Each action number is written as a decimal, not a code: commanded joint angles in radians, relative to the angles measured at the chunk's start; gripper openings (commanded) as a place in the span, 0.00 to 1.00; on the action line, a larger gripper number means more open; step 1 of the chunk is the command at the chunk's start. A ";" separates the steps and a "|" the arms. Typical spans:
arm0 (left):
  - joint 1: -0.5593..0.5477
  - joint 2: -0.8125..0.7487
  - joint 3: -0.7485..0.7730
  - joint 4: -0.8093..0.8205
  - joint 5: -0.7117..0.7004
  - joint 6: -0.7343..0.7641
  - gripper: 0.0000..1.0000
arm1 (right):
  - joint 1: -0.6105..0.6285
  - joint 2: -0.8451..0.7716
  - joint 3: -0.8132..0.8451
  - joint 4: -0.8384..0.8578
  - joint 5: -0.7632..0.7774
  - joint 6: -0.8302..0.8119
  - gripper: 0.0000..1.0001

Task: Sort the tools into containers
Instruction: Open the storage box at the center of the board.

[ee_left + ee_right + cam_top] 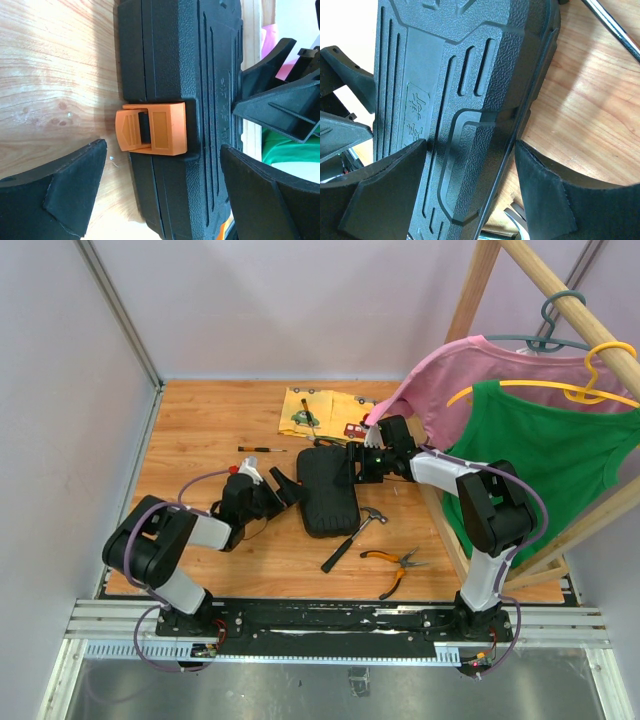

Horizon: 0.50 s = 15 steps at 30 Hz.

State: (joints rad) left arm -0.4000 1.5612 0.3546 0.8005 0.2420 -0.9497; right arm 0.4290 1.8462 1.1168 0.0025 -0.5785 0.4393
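- Tool case (328,498) lay closed and flat near the middle of the wooden desk (200,420), between the 2 arms. It was black moulded plastic, oblong with rounded corners, with a pebbled skin and long raised ribs and grooves along the lid.
- An orange latch (152,127), a smooth plastic tab with a rectangular window, sat folded over the seam on the case's left side.
- The left fingers (60,195), broad matte black wedges, stood spread wide open and held nothing. The latch sat in the gap ahead of them, with 1 finger over bare wood and the other over the lid.
- The right fingers (560,200) straddled the opposite long edge. 1 lay against the ribbed lid and the other was just beside the rim, over the wood. They stood apart, but whether they clamped the edge could not be told.
- A hammer (355,537) with a steel claw head and a black handle lay at a slant just off the case's near right corner.
- Orange-handled pliers (392,568) lay near it, closer to the desk's near edge.
- A thin dark screwdriver (262,449) lay on the wood near the case's far left corner.
- A yellow cloth (318,400) printed with cars lay just beyond the case.
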 commanded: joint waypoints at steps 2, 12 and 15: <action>0.017 0.047 0.022 0.072 0.050 -0.040 0.99 | 0.013 0.024 0.010 -0.017 0.006 -0.034 0.72; 0.055 0.155 0.036 0.216 0.159 -0.088 0.99 | 0.013 0.030 0.011 -0.021 0.005 -0.035 0.71; 0.055 0.153 0.043 0.204 0.161 -0.080 0.93 | 0.013 0.027 0.008 -0.021 0.006 -0.036 0.71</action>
State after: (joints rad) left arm -0.3531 1.7039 0.3790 0.9733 0.3630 -1.0306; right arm 0.4290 1.8473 1.1172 0.0029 -0.5800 0.4389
